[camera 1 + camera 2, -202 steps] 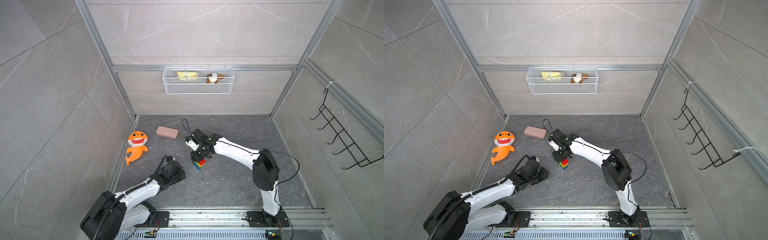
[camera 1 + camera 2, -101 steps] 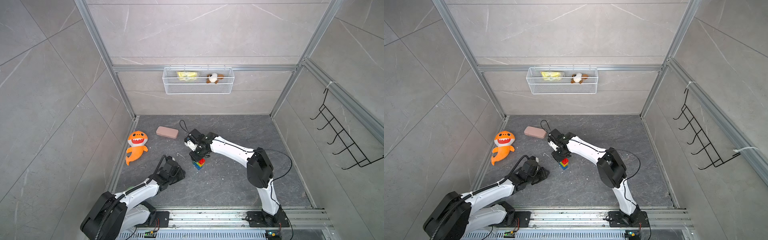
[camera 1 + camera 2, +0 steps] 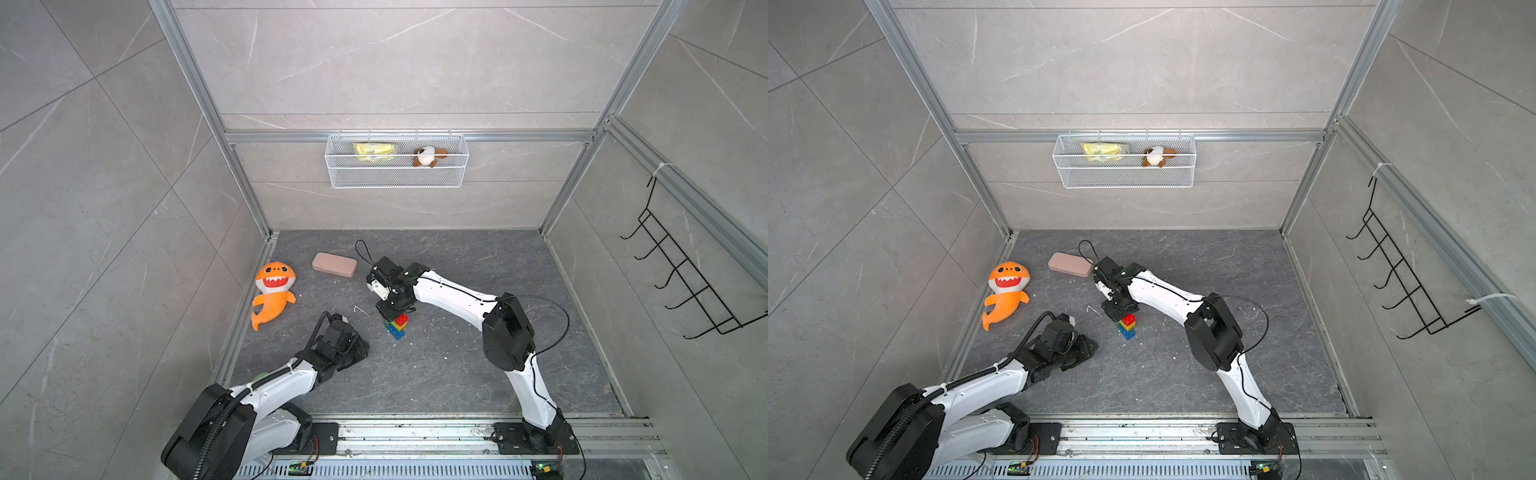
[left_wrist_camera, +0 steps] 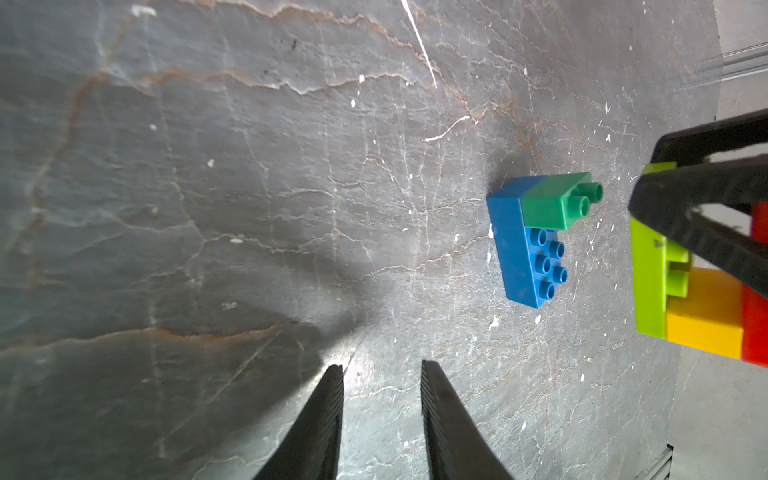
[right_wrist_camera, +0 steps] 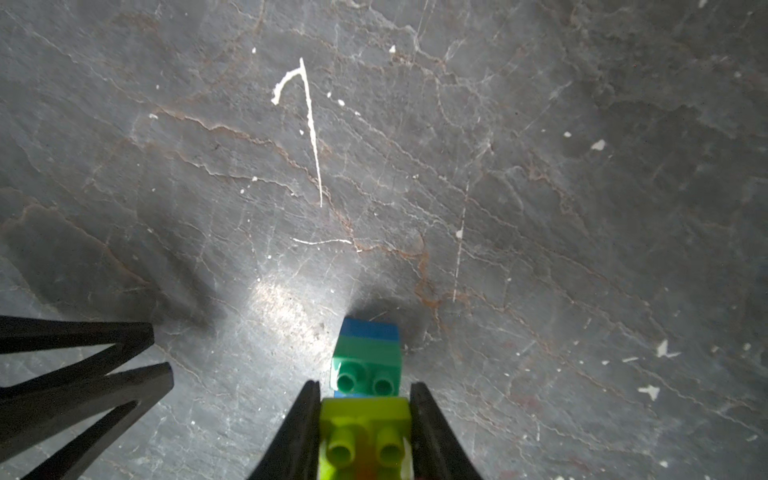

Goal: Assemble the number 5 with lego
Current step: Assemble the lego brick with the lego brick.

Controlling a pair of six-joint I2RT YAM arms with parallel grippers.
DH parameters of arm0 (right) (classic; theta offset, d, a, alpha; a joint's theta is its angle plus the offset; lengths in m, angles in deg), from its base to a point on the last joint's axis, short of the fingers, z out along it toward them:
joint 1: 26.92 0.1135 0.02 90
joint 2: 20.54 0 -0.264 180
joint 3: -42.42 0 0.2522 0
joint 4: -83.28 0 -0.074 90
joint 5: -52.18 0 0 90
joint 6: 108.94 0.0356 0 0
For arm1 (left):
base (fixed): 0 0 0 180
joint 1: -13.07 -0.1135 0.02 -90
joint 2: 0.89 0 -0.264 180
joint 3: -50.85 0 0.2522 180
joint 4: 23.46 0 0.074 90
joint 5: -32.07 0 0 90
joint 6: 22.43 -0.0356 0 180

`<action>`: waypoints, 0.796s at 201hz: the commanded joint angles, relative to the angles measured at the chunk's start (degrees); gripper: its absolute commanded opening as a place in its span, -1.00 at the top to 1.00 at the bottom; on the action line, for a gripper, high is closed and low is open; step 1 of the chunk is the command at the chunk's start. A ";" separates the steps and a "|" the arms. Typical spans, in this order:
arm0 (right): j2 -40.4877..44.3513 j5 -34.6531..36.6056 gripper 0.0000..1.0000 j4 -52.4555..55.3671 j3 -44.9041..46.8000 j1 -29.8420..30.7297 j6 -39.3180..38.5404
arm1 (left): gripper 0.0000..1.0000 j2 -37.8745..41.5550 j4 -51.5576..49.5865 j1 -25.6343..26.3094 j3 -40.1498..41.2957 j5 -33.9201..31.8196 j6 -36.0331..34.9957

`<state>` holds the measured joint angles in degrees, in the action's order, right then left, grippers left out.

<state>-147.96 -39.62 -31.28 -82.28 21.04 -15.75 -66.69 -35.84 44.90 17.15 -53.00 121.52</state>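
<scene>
Hovering low over the grey stone-patterned floor (image 3: 457, 374) in both top views, the right gripper (image 3: 392, 311) sat directly above a little multicoloured column of lego (image 3: 397, 326), red uppermost and blue at the bottom. From that height I could not tell whether the upper bricks were seated or hung just clear. The left gripper (image 3: 1086, 347) rested low, near the column.

The left wrist view settled more. A blue studded plastic brick (image 4: 525, 249) lay flat on the floor with a small dark green studded brick (image 4: 555, 203) pressed onto one end. Apart from them, the right gripper's black fingers (image 4: 706, 195) carried a joined cluster: lime green plastic brick (image 4: 650, 282), yellow brick (image 4: 706, 328), red brick (image 4: 756, 332). The left gripper (image 4: 382, 368) was spread, with nothing between its jaws.

In the right wrist view the right gripper (image 5: 365, 388) pinched the lime green plastic brick (image 5: 365, 432) by two opposite flat sides, with the small dark green studded brick (image 5: 366, 365) directly beyond.

The bricks looked light, rigid and smooth, so probably slippery under a skewed squeeze. Flat side walls were the place to hold, and the base would likely want steadying.
</scene>
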 commanded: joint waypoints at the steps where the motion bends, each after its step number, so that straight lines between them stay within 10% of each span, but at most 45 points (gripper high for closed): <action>1: -2.48 0.95 0.46 2.59 -2.30 -0.15 -0.79 | 0.28 0.42 1.29 -0.50 0.44 1.00 0.54; 160: -4.07 0.62 0.47 2.64 -1.13 0.15 -0.63 | 0.28 -0.91 3.16 -1.42 1.58 1.59 0.71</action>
<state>-150.43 -39.29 -30.04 -83.72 21.04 -15.78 -67.36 -34.13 43.77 18.37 -52.72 121.61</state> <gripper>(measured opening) 0.337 0.358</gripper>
